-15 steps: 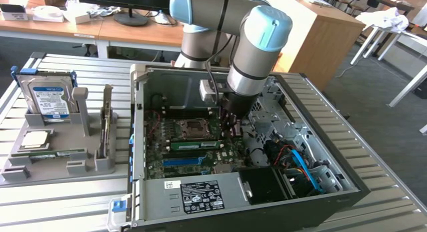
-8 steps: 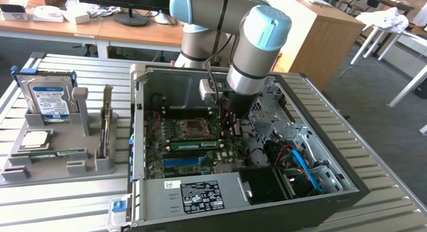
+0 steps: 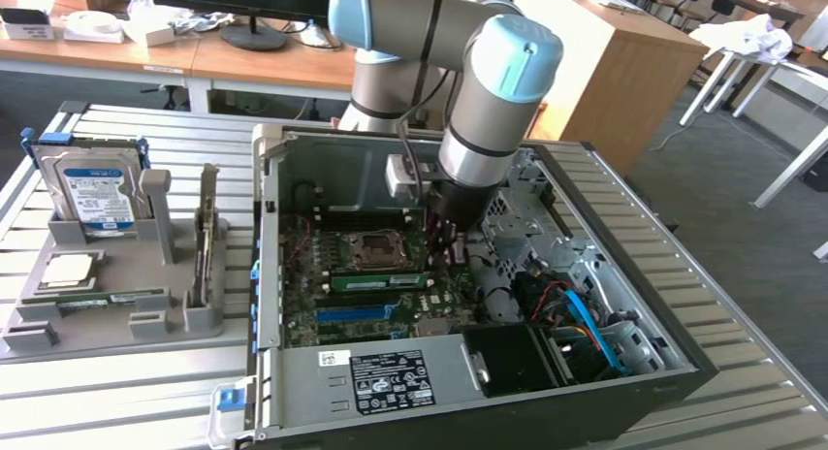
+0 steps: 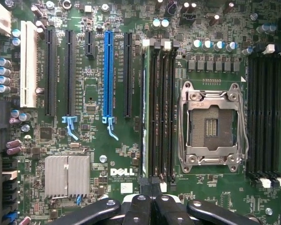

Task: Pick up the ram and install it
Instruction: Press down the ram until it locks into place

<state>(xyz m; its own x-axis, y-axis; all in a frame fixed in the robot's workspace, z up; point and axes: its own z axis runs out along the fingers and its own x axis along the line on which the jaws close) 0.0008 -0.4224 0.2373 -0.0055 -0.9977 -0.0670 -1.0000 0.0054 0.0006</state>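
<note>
Reaching steeply down into the open computer case (image 3: 557, 305) from above, arm (image 3: 498, 101) near-vertical over the motherboard (image 4: 98, 140). Jaws shut, gripper (image 4: 152, 206) empty, hovering just beside the end of the ram (image 4: 145, 112) seated edge-on in its slot directly ahead.

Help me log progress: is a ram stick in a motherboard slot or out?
In: a green ram stick stands seated in the motherboard beside the processor socket, near the shut gripper.
</note>
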